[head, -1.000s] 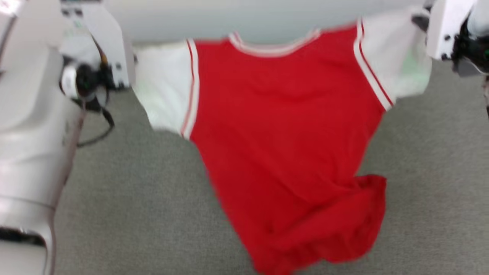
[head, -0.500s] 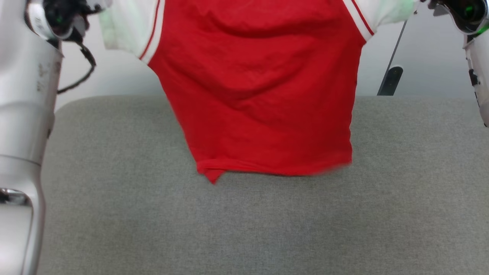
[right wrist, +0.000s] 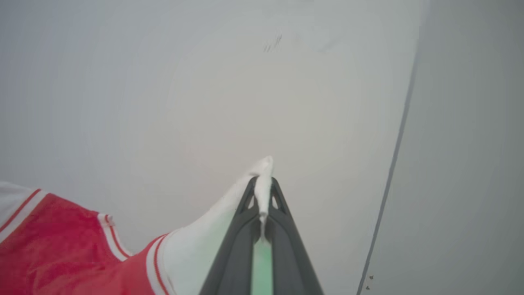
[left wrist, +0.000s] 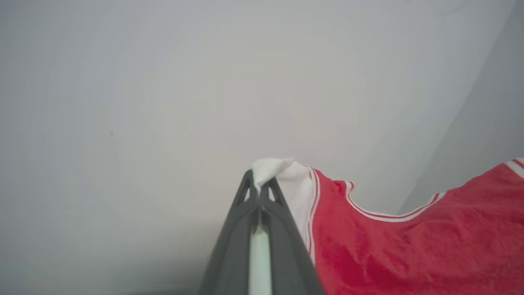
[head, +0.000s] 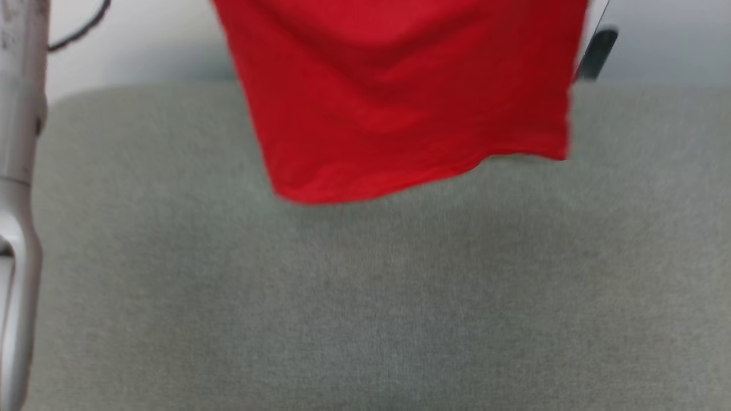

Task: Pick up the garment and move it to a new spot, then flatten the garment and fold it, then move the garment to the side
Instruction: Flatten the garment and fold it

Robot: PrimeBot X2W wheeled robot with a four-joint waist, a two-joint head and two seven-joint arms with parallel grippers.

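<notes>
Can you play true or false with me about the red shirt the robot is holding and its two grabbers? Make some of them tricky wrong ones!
1. The left gripper is pinching the garment by a white sleeve. True.
2. The garment lies flat on the grey surface. False: it hangs down from the grippers, with its bottom hem loose over that surface.
3. The right gripper is wide open. False: its fingers are shut on the other white sleeve.
4. The garment's body is red, with red and white stripes at the collar. True.
</notes>
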